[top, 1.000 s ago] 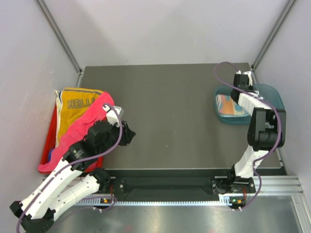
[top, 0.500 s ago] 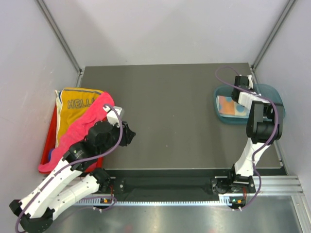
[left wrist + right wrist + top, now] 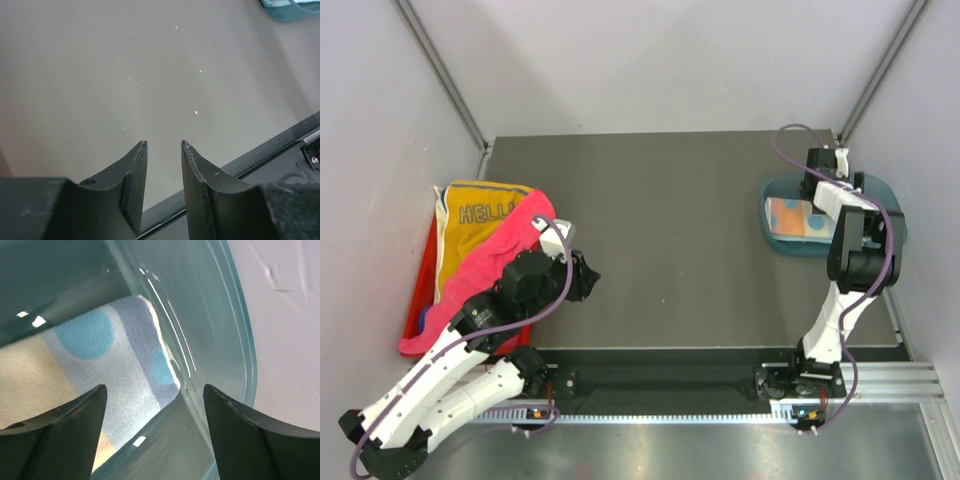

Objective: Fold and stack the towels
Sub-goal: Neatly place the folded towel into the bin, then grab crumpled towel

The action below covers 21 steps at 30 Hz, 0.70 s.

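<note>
The left gripper (image 3: 164,143) is reaching in from 6 o'clock, its two dark fingers (image 3: 135,180) standing slightly parted with nothing lying between them — only the grey table (image 3: 125,60) is showing through the gap. White specks (image 3: 195,113) are dotting the tabletop. At 1 o'clock a corner of a teal bin (image 3: 292,9) is peeking in; toward 4 o'clock a black rail (image 3: 272,150) is running along the table's edge.

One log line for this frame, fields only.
left tool: open, empty, over table | right tool: open above dotted towel lying in bin | pink towel, yellow towel: heaped on tray
</note>
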### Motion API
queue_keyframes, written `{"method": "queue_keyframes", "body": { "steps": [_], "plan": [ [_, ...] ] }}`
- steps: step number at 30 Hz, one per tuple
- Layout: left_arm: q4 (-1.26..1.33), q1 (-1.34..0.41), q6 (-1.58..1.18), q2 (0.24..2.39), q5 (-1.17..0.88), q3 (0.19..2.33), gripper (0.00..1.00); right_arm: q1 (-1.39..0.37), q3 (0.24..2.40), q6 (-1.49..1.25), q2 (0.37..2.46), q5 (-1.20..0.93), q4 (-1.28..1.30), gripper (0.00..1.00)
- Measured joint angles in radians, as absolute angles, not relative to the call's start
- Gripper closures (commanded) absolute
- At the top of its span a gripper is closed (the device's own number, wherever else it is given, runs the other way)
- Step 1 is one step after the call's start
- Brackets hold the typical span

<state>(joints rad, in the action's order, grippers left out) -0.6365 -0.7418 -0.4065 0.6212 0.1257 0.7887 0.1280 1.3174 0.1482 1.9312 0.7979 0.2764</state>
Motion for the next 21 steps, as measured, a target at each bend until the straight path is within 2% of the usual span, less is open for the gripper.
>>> {"method": "queue_keyframes", "body": {
  "steps": [6, 12, 14, 15, 17, 21],
  "plan": [
    [-0.637, -0.743, -0.41, 0.622, 0.133, 0.789, 0.6, 0.126, 1.406, -0.037, 1.865, 0.747, 0.395, 0.17],
    [-0.638, -0.747, -0.418, 0.642, 0.162, 0.789, 0.61, 0.068, 1.407, -0.187, 1.603, 0.671, 0.443, 0.1],
    [-0.64, -0.75, -0.423, 0.656, 0.183, 0.789, 0.61, -0.001, 1.385, -0.223, 1.497, 0.645, 0.421, 0.09],
    [-0.643, -0.751, -0.429, 0.662, 0.205, 0.789, 0.57, -0.061, 1.356, -0.244, 1.431, 0.621, 0.403, 0.09],
    [-0.651, -0.752, -0.445, 0.68, 0.248, 0.789, 0.55, -0.17, 1.3, -0.281, 1.34, 0.579, 0.369, 0.08],
    [-0.707, -0.749, -0.496, 0.763, 0.378, 0.813, 0.49, -0.385, 1.165, -0.344, 1.245, 0.509, 0.267, 0.08]
  ]
}}
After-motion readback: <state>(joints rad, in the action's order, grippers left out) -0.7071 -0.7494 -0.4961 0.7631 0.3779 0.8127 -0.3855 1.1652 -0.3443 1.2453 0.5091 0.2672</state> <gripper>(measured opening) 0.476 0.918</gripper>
